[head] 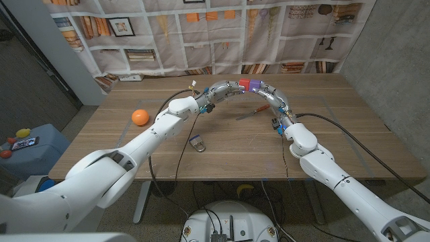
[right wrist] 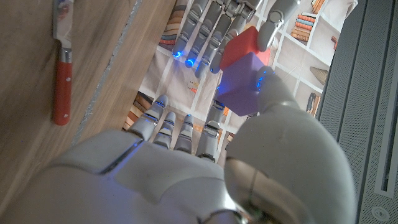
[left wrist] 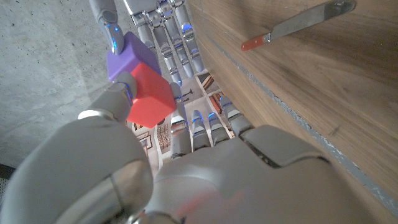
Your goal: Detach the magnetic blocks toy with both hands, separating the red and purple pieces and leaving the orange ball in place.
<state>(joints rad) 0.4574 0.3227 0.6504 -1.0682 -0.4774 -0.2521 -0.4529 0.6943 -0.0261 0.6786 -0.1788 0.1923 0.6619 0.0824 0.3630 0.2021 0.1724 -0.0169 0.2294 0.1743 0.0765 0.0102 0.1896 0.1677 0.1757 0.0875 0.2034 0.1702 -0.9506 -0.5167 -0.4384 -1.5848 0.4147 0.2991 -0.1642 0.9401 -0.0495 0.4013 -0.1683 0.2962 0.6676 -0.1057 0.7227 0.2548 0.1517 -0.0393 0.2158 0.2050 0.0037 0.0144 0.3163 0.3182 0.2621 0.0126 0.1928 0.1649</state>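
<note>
Up near the top centre of the head view, the red block and the purple block sit joined face to face, raised above the far part of the wooden table between the two hands. From the left wrist camera, the left hand has a fingertip pressed on the red block, its other fingers reaching up alongside; the purple block stands just beyond, still touching the red one. From the right wrist camera, the right hand clamps the purple block with its thumb against the near face, and the red block adjoins it on the far side, where the other hand's fingers close on it. So both hands grip the pair, left on red, right on purple, and the blocks are not yet apart.

Further out, a knife with a red handle lies on the table just below the hands in the head view. The orange ball rests on the table at centre left, well apart from the blocks. A small metal object lies nearer the front edge, at the middle of the frame.
</note>
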